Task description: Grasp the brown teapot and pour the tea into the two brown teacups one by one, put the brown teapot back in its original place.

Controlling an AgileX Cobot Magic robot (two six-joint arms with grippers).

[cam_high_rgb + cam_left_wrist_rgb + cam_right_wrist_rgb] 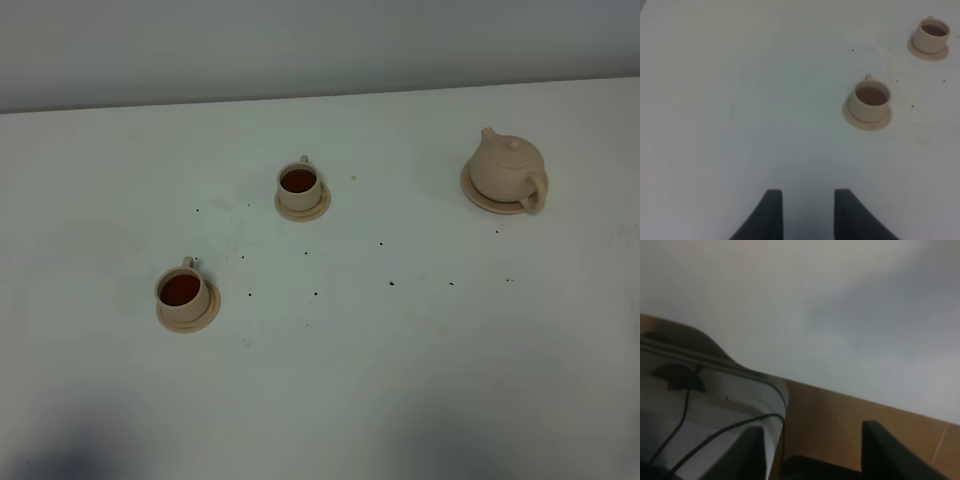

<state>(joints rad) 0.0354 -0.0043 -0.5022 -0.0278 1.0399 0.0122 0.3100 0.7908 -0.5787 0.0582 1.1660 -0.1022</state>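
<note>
**Inspection: tea set at rest, both end effectors clear of it**

The brown teapot (507,168) stood upright on its wide saucer (478,194), the original place, at the far right of the worktop (400,380). Both brown teacups held dark liquid: the near cup (182,295) at the left and the far cup (299,186) towards the middle, each on its own small saucer. Judging by that, pouring looked finished and the pot returned.

My left end effector (808,215) was released, its two dark fingers (771,216) parted with nothing between them, hovering over bare worktop; the near cup (870,101) and far cup (931,35) lay well apart from it. My right end effector (812,452) was also released and empty, its camera aimed at a wall and what seemed to be a brown floor, not at the worktop. Neither end effector appeared in the high view.

Risks noted:
- Both cups were full. Any sweep of my left arm towards them could knock one and spill tea across the worktop.
- The pot sat slightly off-centre on its saucer, with the handle overhanging the rim; a brush from my right arm could tip or shift it.
- Small dark specks dotted the worktop between the cups and the pot; their nature I could not tell.

Markings: no brand, label or legible writing was found on any item.
</note>
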